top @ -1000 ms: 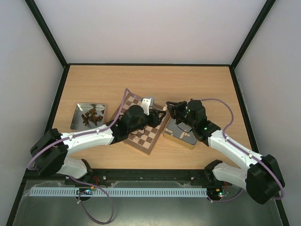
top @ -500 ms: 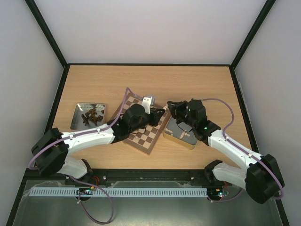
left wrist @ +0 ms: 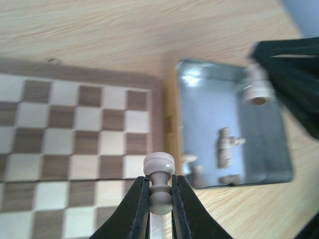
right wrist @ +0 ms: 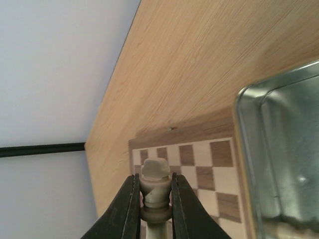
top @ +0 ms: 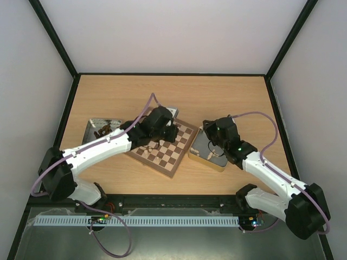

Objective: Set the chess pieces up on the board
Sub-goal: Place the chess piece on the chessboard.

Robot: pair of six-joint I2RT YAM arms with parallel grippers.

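- The left gripper (left wrist: 160, 188) is clenched on a pale pawn (left wrist: 159, 166). Its two fingers pinch the round head, and the pawn stands upright between them.
- In the left wrist view the pale pawn hangs over the right side of the board (left wrist: 75, 124), near the edge that faces the gold tin (left wrist: 209, 109).
- The right gripper (right wrist: 155, 191) is clamped on a second pale piece (right wrist: 155, 172). It is held by the waist and upright, with its blunt top showing above the fingers.
- From above, the right gripper sits over the far end of the gold tin, just right of the board. The left gripper sits over the board's far right part.
- The board lies at an angle in the middle of the table (top: 217, 97), and the gold tin is just beside its right edge.
- A few pale pieces (left wrist: 227, 147) lie on their sides inside the gold tin.
- A silver tray (top: 91, 125) sits left of the board with a heap of dark pieces (top: 107, 129) in it. The left arm partly covers it.
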